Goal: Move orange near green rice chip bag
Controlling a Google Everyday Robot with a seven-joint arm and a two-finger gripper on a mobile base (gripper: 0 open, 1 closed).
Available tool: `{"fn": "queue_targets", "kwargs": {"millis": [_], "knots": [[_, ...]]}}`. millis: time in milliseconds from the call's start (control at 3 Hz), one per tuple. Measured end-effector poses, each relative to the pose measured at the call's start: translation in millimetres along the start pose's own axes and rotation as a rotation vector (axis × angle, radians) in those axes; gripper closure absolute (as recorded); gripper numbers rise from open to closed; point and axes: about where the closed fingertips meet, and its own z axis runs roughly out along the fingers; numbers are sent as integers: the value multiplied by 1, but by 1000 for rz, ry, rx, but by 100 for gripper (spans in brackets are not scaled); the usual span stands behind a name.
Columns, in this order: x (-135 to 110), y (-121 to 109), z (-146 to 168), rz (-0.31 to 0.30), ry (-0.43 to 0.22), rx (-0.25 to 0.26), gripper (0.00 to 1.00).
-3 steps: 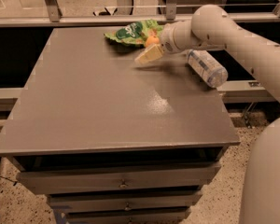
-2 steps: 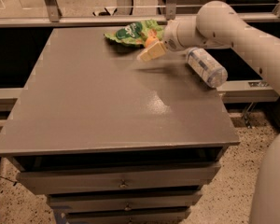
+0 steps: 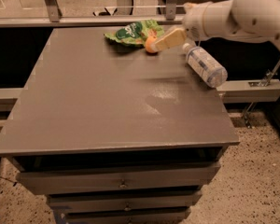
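Note:
The orange (image 3: pixel 150 45) sits on the grey table (image 3: pixel 107 101) at the far edge, touching the right end of the green rice chip bag (image 3: pixel 129 32). The bag lies flat and crumpled at the back of the table. My gripper (image 3: pixel 160 42) comes in from the right, just right of the orange, with its cream finger (image 3: pixel 171 38) tip beside the fruit. It is open and the orange rests on the table outside it. The white arm (image 3: pixel 233 13) reaches in from the top right.
A clear plastic water bottle (image 3: pixel 205 65) lies on its side near the table's right edge, below the arm. A metal rail (image 3: pixel 84 20) runs behind the table. Drawers (image 3: pixel 121 183) are under the front edge.
My gripper has drawn back to the right and slightly up. The orange still shows on the table beside the bag.

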Motion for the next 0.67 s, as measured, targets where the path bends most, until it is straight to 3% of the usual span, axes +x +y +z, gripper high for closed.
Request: {"fn": "queue_targets", "kwargs": {"millis": [333, 667], "knots": [[-11, -7, -71, 3, -91, 17, 0], [2, -18, -97, 19, -90, 53, 0]]}}
